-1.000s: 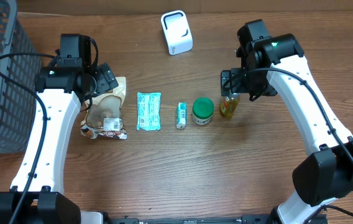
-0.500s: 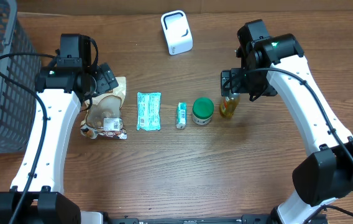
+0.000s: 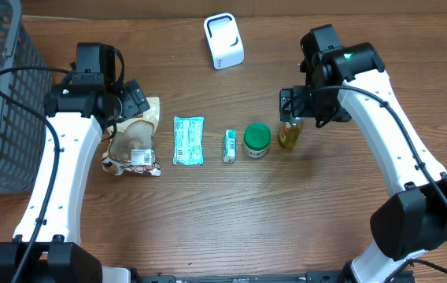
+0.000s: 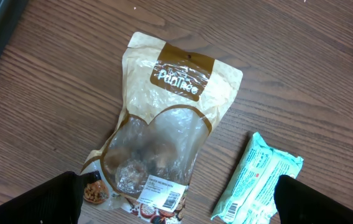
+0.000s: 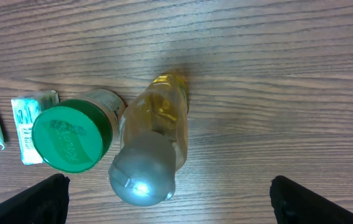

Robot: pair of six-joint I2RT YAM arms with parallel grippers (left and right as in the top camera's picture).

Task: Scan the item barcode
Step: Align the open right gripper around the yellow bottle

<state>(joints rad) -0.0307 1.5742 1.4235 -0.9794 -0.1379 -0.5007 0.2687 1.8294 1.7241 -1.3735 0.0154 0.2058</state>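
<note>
Lying in a row across the middle of the wooden tabletop point(image 3: 208, 220), from left to right, are a clear-windowed snack pouch point(image 4: 164, 124), a teal packet point(image 3: 188, 140), a small white-and-green sachet point(image 3: 229, 145), a green-lidded jar point(image 5: 71, 137) and a yellow bottle point(image 5: 155, 137) with a grey cap. The pouch lies flat, its brown header toward the far side and a white barcode label point(image 4: 163, 196) at its near end. The jar and bottle stand upright, just beside each other; whether they touch I cannot tell. The left claw point(image 3: 131, 97) hangs over the pouch's far end, spread wide and holding nothing; in the left wrist view its dark fingertips point(image 4: 52, 199) sit at the two lower corners with the pouch between them. The right claw point(image 3: 297, 106) hovers over the bottle, also spread wide and empty. Farther back, well apart from the row, a white barcode scanner point(image 3: 223, 41) stands near the far edge. A grey plastic basket point(image 3: 3, 86) fills the far left.
</note>
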